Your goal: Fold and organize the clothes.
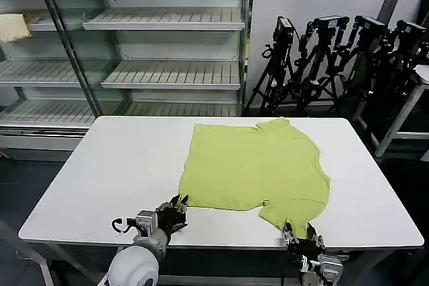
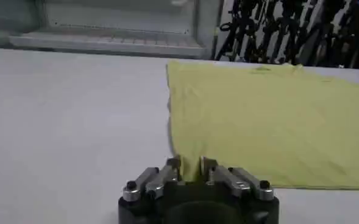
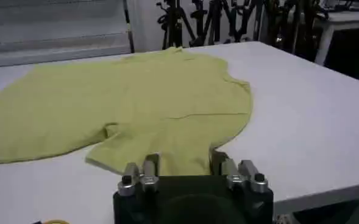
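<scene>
The clothes are one lime yellow-green T-shirt (image 1: 255, 165) lying flat on the white table (image 1: 107, 172), its collar toward the right and a sleeve hanging toward the near right. My left gripper (image 1: 177, 207) is at the shirt's near-left corner. In the left wrist view the left gripper (image 2: 191, 165) is shut, with a fold of the T-shirt (image 2: 270, 115) pinched between its fingers. My right gripper (image 1: 295, 231) sits at the near sleeve by the table's front edge. In the right wrist view the right gripper (image 3: 184, 161) is open, its fingers straddling the T-shirt (image 3: 136, 103) sleeve hem.
Metal shelving (image 1: 167, 72) stands behind the table, with a pale cream cloth (image 1: 12, 27) on an upper left shelf. Black camera tripods (image 1: 335, 58) cluster at the back right. Bare tabletop lies left and right of the shirt.
</scene>
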Robot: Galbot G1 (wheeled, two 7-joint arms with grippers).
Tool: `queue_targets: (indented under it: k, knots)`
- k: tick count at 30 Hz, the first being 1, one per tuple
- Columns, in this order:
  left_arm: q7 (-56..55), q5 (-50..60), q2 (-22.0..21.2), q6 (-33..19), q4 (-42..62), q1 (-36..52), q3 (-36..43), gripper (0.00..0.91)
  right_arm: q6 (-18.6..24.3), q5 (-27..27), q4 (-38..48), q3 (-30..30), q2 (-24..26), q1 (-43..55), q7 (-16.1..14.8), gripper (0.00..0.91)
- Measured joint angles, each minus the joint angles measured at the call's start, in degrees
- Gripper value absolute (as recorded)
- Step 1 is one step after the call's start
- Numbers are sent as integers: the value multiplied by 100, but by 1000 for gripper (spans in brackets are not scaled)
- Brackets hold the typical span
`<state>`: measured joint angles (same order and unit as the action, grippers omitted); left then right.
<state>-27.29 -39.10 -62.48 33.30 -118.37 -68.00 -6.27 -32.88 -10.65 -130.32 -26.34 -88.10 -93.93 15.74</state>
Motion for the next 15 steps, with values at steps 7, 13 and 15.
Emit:
queue_targets:
  k: [7, 13, 15]
  knots:
    - [20, -62, -7, 14, -76, -24, -75, 20, 19, -111, -113, -41, -2, -51, -38, 0]
    - [29, -75, -6, 10, -257, -108, -192, 20, 126, -137, -351, -132, 39, -151, -99, 0]
    - [29, -72, -5, 8, -342, -151, -242, 20, 163, -162, -475, -179, 67, -198, -122, 0]
